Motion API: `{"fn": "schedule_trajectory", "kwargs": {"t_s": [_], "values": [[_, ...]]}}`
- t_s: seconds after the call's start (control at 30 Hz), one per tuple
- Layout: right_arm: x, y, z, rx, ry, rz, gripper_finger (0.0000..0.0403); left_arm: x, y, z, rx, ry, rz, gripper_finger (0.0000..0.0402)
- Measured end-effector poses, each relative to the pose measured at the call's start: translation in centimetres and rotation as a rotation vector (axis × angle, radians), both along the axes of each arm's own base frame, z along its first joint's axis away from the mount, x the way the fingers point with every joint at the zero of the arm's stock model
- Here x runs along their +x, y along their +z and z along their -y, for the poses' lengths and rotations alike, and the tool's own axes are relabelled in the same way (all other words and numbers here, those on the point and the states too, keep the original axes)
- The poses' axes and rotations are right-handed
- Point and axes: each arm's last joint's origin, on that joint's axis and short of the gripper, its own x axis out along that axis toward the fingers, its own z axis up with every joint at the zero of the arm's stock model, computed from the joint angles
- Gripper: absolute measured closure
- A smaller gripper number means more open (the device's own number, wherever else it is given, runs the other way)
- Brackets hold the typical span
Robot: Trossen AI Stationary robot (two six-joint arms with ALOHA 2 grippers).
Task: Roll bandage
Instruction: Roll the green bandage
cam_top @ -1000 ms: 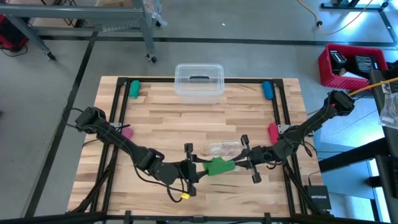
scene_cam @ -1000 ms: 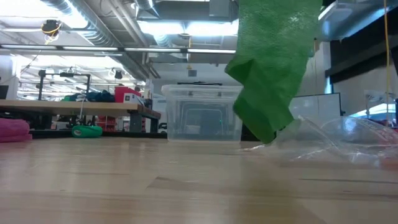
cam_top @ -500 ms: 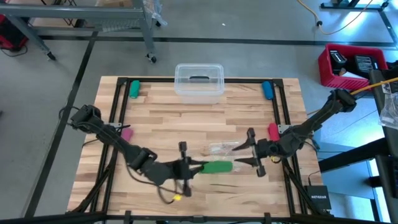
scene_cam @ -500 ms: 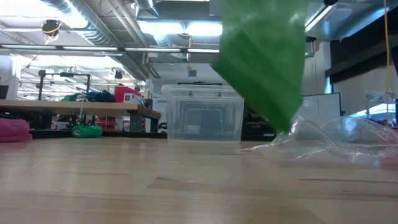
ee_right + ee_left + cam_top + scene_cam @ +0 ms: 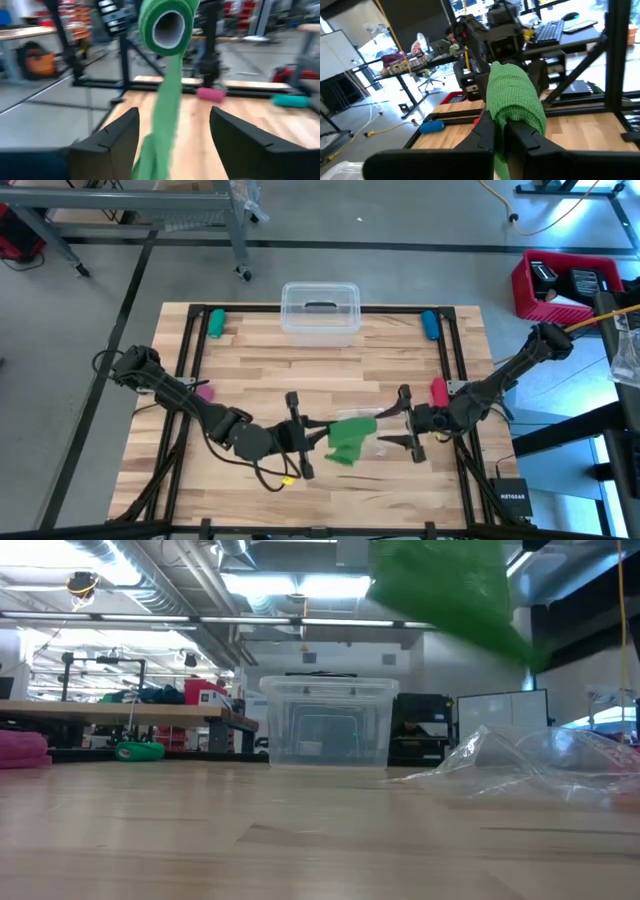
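The bandage (image 5: 350, 438) is a bright green strip, partly wound into a hollow roll (image 5: 167, 25), and it hangs in the air over the table's near middle. A loose tail (image 5: 160, 125) drops from the roll. In the low view the bandage (image 5: 450, 585) shows high above the tabletop. My left gripper (image 5: 318, 436) reaches in from the left and is shut on it. My right gripper (image 5: 408, 423) stands open just to the bandage's right, its two fingers wide apart and touching nothing. My left gripper pinches the rolled bandage between its two fingers (image 5: 487, 132) at the roll's end nearest that arm (image 5: 506, 117). The fingers come level from the table's left. The roll juts out beyond the fingertips, lifted clear of the table, with the tail hanging slack below.
A crumpled clear plastic bag (image 5: 360, 420) lies on the wood under the bandage. A clear lidded box (image 5: 320, 310) stands at the far middle. Small cylinders lie by the frame: green (image 5: 215, 323), blue (image 5: 430, 325), pink (image 5: 204, 393), red (image 5: 438, 391).
My left gripper has shut on the bandage and risen with it. My right gripper has opened, let the bandage go and stayed close beside it. The bandage now hangs higher, clear of the plastic bag.
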Motion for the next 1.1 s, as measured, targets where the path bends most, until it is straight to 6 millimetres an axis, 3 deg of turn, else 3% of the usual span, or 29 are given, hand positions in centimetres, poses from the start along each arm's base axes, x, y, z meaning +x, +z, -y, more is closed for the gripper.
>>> {"fn": "schedule_trajectory", "kwargs": {"t_s": [0.4,0.87,1.1], "values": [[1.6,0.5,-0.6,-0.121,-0.105,0.173,0.0225,0.3,0.1,-0.4,-0.016,-0.012,0.011,0.0392],[3.0,0.6,0.8,-0.115,-0.012,0.196,0.0389,0.5,0.1,-0.5,-0.064,-0.069,0.023,0.0389],[3.1,-0.3,1.7,-0.242,-0.283,0.075,0.0399,0.4,0.5,0.7,-0.045,-0.307,0.049,0.0396]]}}
